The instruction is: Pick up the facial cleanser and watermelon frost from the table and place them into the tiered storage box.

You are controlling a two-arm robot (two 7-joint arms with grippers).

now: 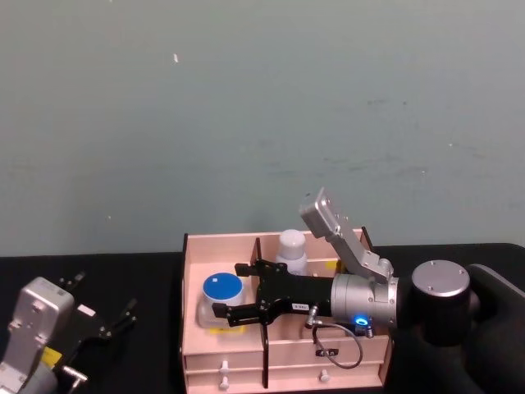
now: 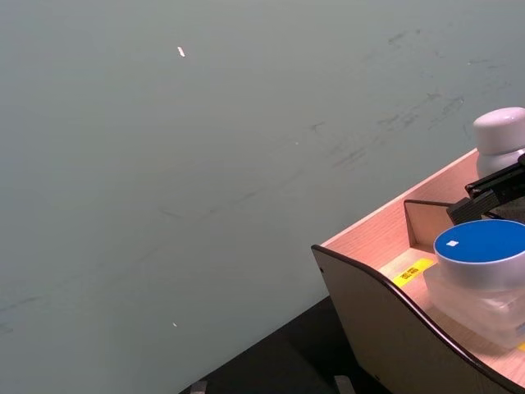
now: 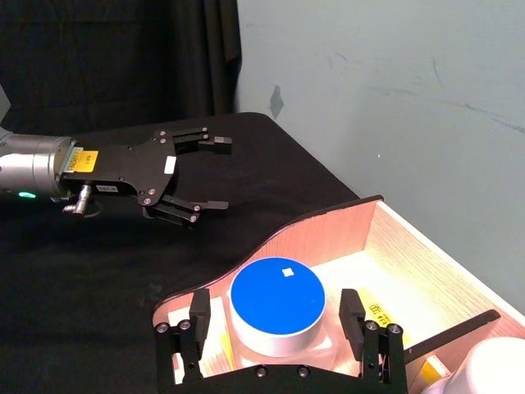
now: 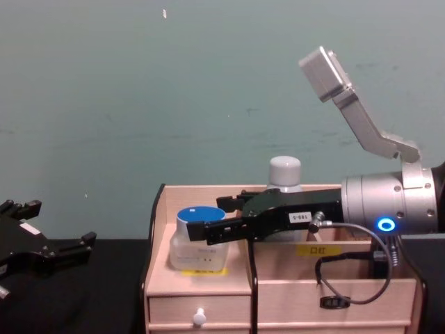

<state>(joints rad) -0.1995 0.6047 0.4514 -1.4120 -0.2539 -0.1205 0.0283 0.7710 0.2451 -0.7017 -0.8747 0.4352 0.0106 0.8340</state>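
Over the wooden storage box point(image 1: 283, 361), the right gripper point(image 1: 239, 290) reaches in from the robot's right, its black fingers point(image 3: 199, 316) spread apart on either side of the blue-lidded jar point(image 1: 221, 289). From the right wrist view the pads stand clear of the jar's lid, one on each side. That jar sits in the box's left front compartment (a yellow label shows on the ledge beside it). Behind it, in a rear compartment, the white bottle point(image 1: 292, 249) stands upright with its rounded cap above the box wall. A small drawer with a white knob point(image 4: 199, 317) runs along the front of the box. Off to the left, over the black table point(image 1: 123, 271), the left gripper point(image 1: 105, 316) hangs with its fingers parted, well away from the box.
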